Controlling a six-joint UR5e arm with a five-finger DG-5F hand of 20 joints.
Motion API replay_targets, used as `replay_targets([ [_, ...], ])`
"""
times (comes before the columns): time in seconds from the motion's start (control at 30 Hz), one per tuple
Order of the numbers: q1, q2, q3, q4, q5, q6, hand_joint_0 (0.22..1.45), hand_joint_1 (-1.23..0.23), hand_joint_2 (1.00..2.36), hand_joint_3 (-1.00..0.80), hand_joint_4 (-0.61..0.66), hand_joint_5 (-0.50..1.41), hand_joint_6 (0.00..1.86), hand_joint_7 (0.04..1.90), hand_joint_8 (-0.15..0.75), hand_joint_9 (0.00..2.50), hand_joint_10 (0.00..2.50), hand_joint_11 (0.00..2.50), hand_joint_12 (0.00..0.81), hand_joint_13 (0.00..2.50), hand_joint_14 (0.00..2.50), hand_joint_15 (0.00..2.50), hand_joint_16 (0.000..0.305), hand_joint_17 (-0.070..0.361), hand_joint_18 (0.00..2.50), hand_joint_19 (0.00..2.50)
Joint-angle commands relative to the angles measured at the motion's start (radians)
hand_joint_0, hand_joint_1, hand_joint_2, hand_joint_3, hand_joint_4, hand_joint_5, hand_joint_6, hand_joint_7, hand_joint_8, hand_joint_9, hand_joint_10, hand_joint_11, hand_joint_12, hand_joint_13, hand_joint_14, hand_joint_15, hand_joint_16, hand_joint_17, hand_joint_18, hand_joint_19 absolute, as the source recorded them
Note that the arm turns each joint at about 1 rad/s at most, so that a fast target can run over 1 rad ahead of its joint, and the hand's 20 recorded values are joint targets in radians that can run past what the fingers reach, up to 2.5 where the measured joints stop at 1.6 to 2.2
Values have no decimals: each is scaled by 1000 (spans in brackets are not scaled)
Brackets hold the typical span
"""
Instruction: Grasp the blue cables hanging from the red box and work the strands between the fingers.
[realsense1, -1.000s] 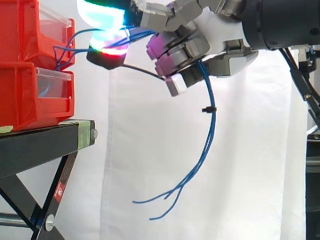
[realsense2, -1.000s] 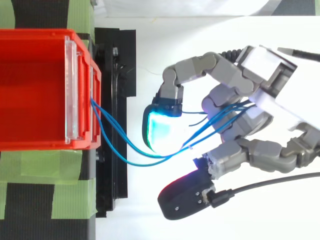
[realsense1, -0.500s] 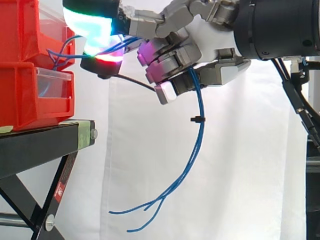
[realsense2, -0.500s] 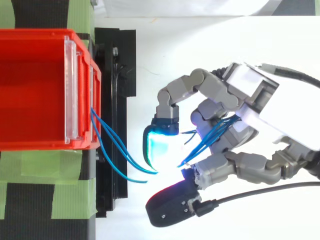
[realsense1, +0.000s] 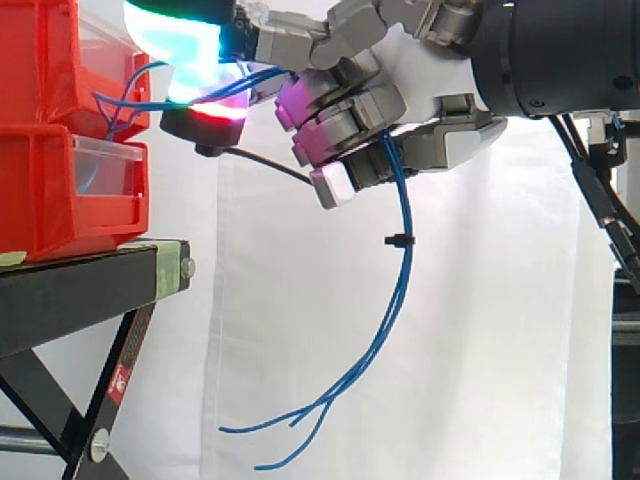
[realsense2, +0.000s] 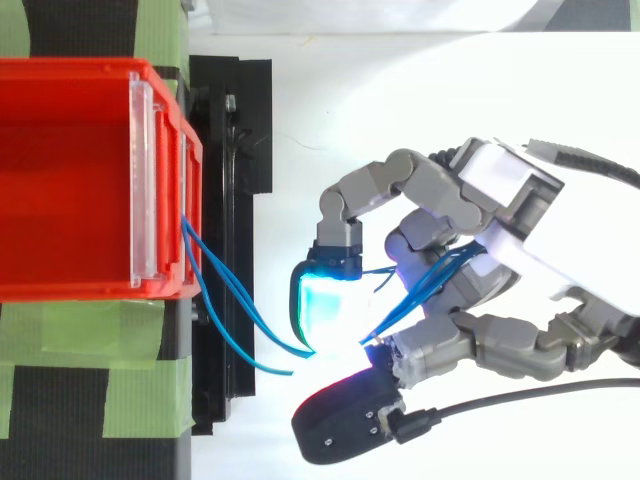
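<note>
Thin blue cables (realsense1: 398, 270) run out of the lower red bin, pass through my hand (realsense1: 400, 95) and hang down in a long curve, their loose ends near the bottom. A small black tie (realsense1: 398, 240) sits on the hanging part. My hand is just right of the bins with its fingers curled round the strands. From above, the cables (realsense2: 225, 295) leave the red bin (realsense2: 70, 170) at its front lip and loop toward the hand (realsense2: 470, 260). One fingertip pad (realsense2: 322, 300) glows cyan near the strands.
Two red bins are stacked on a black stand (realsense1: 90, 285) with green tape on its top. A lower red bin (realsense1: 60, 195) has a clear front. A white curtain hangs behind. Open space lies below the hand, right of the stand.
The hand shifted left toward the bins over the last second, dragging the hanging cables left with it. In the last half second it barely moved; the fingers shifted slightly on the strands.
</note>
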Motion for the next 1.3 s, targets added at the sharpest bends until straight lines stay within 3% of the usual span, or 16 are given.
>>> replay_targets([
  [0.0, 1, 0, 0, 0, 0, 1, 877, -507, 1006, -842, 237, 276, 1252, 1297, 445, 1770, 2500, 2500, 688, 2057, 2500, 1811, 238, 178, 2500, 718],
  [0.4, 1, 0, 0, 0, 3, -3, 880, -441, 1000, -1000, 272, 310, 1278, 1243, 445, 1770, 2500, 2500, 688, 2057, 2500, 1811, 238, 178, 2500, 718],
  [0.73, 1, 0, 0, 8, 14, -32, 895, -448, 1000, -1000, 337, 382, 1075, 1254, 445, 1770, 2500, 2500, 688, 2057, 2500, 1811, 238, 178, 2500, 718],
  [1.07, 1, 0, 0, 8, 26, -32, 847, -467, 1000, -1000, 282, 388, 897, 1296, 445, 1770, 2500, 2500, 688, 2057, 2500, 1811, 238, 178, 2500, 718],
  [1.27, 1, 0, 0, 6, 38, -32, 817, -459, 1000, -1000, 272, 391, 619, 1317, 445, 1770, 2500, 2500, 688, 2057, 2500, 1811, 238, 178, 2500, 718],
])
